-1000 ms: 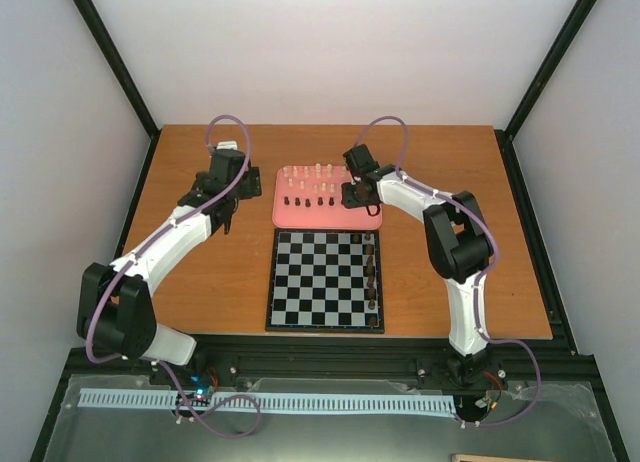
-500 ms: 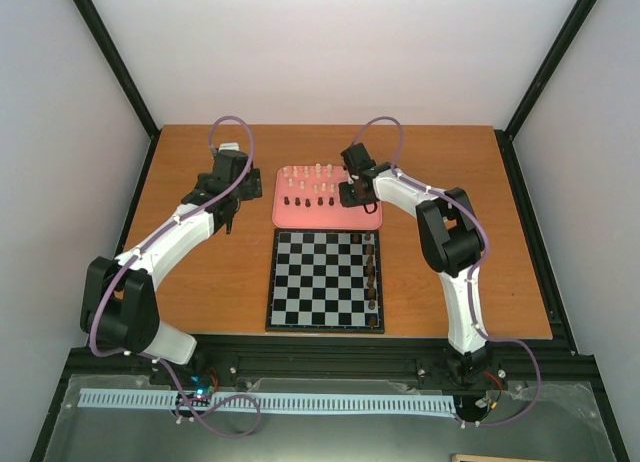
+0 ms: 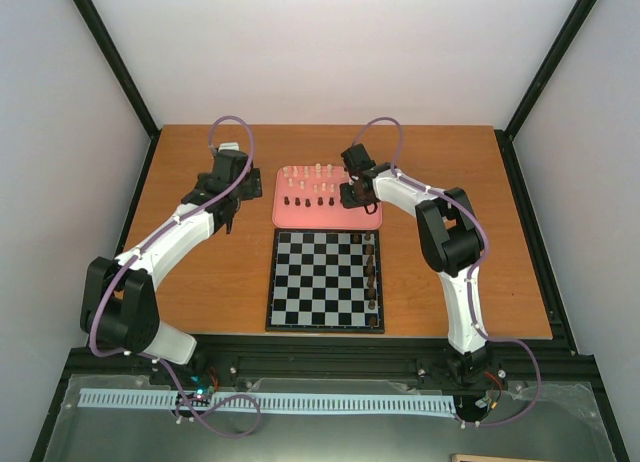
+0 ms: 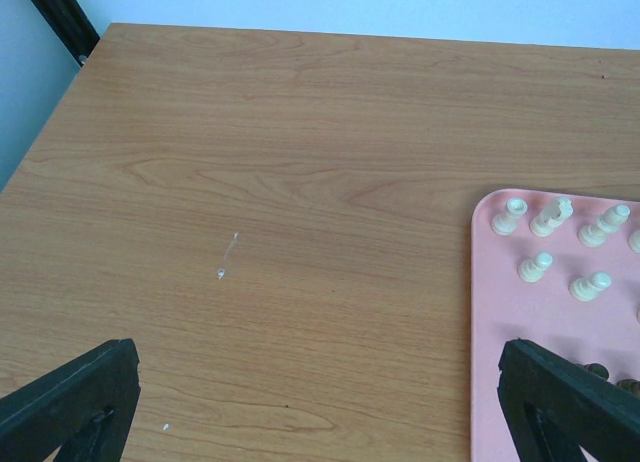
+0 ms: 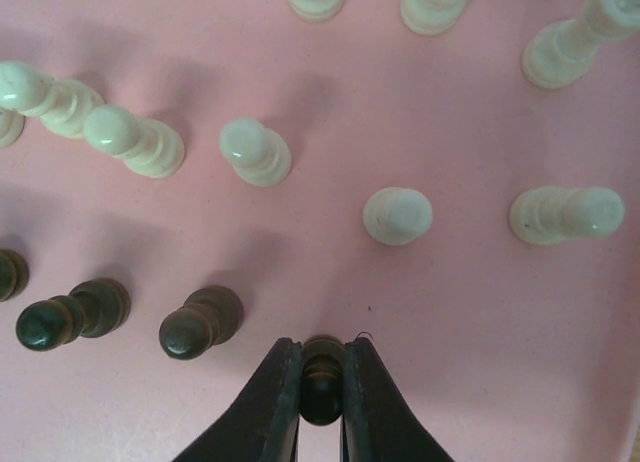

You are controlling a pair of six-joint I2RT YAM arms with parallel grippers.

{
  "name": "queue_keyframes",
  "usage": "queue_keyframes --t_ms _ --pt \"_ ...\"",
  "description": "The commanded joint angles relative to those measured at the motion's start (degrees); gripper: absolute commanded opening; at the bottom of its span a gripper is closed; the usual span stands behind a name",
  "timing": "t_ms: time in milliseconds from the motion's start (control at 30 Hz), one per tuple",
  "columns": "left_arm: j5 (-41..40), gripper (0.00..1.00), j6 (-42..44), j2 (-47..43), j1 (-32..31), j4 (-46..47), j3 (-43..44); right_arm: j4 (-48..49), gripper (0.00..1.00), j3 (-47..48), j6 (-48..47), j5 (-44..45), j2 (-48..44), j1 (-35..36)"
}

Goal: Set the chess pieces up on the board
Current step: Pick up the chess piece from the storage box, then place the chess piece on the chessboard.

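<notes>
In the right wrist view, my right gripper (image 5: pixel 322 402) is shut on a dark pawn (image 5: pixel 322 377) that stands on the pink tray (image 5: pixel 480 322). Three more dark pawns (image 5: pixel 200 322) stand to its left, and several cream pieces (image 5: pixel 397 215) stand beyond it. From the top view, the right gripper (image 3: pixel 350 194) is over the tray's right part. The board (image 3: pixel 300 282) lies in front of the tray, with a column of dark pieces (image 3: pixel 373 272) along its right edge. My left gripper (image 3: pixel 228 217) hangs open over bare table left of the tray, with nothing between its fingers (image 4: pixel 70 402).
The pink tray (image 3: pixel 325 221) touches the board's far edge. Cream pieces (image 4: pixel 545 267) stand on the tray's left corner (image 4: pixel 490 312), close to my left gripper's right finger. Black frame posts rise at the table's back corners.
My right gripper has shifted slightly left over the tray and closed its jaws on the dark pawn. The left arm has barely moved.
</notes>
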Motion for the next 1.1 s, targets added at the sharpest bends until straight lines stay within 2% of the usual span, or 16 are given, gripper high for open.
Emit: queue_keyframes --t_ms 0,367,433,767,1067 --pt "-0.8 1.0 0.3 0.5 0.1 1.3 2.4 -0.9 0.08 1.6 -0.4 1.1 0.7 -0.4" --pt "-0.8 1.0 0.4 0.6 0.1 1.5 2.4 0.9 0.06 -5.7 -5.7 0.2 -11.0 0.9" --pt "-0.7 1.0 0.4 0.5 0.1 1.6 2.4 1.0 0.06 -7.6 -7.4 -2.4 -13.8 1.6" --pt "0.4 1.0 0.0 -0.6 0.1 2.2 1.5 -2.4 0.06 -18.2 -9.6 -5.1 -26.6 3.8" --pt "0.4 1.0 -0.1 -1.2 0.1 2.8 0.9 -6.0 0.06 -23.6 -11.9 -4.1 -32.5 10.3"
